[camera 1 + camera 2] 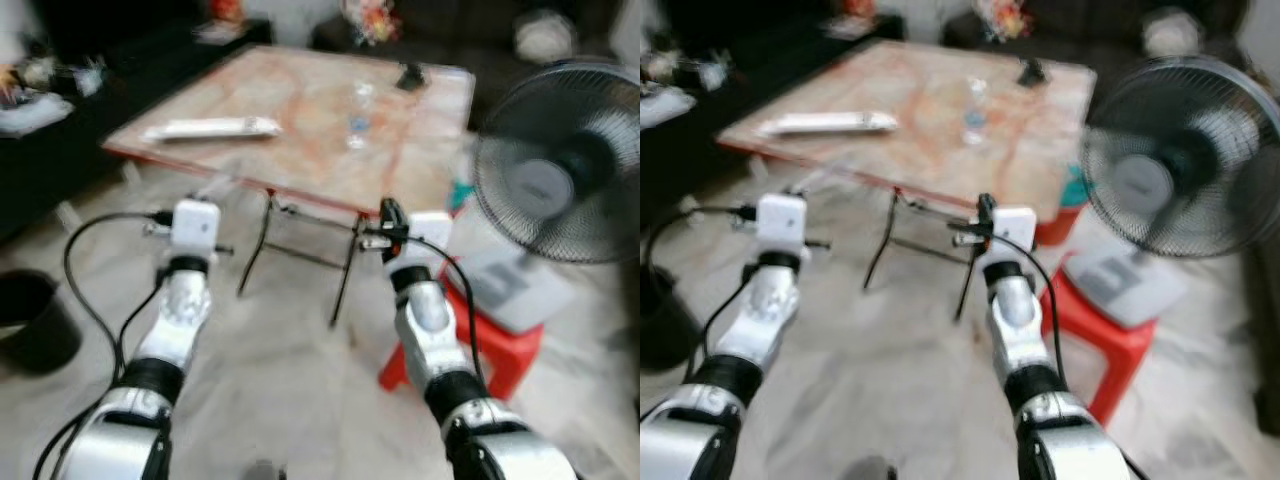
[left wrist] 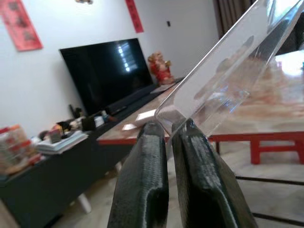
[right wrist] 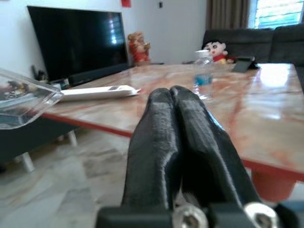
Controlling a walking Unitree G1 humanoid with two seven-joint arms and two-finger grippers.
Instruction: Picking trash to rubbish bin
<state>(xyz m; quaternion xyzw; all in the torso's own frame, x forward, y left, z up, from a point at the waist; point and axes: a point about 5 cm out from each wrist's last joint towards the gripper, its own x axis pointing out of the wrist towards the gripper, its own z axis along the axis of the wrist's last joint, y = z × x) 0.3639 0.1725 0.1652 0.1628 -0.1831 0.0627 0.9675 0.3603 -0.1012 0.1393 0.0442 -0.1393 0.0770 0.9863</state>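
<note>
Left pincer (image 2: pixel 166 142) clamped on edge of clear thin plastic tray (image 2: pixel 228 76); prob light, flexy, slippery, so grip by rim. Right pincer (image 3: pixel 173 102) clenched, empty; black round bin (image 1: pixel 30 320) on floor nr left.

1. A low table (image 1: pixel 300 110) with a pale orange marbled top and red rim stands just ahead of my grippers, on thin dark metal legs.
2. Pale marble-look floor (image 1: pixel 290 400) spreads beneath my arms.
3. A dark fan (image 1: pixel 560 160) stands to the right of my right arm, a red stool (image 1: pixel 500 345) beside that arm.
4. A black television (image 2: pixel 107 71) hangs against a white wall (image 2: pixel 52 28) beyond my left fingers, over a long dark cabinet (image 2: pixel 42 175).
5. A dark sofa (image 3: pixel 256 42) and a bright window (image 3: pixel 278 12) lie past the table.
</note>
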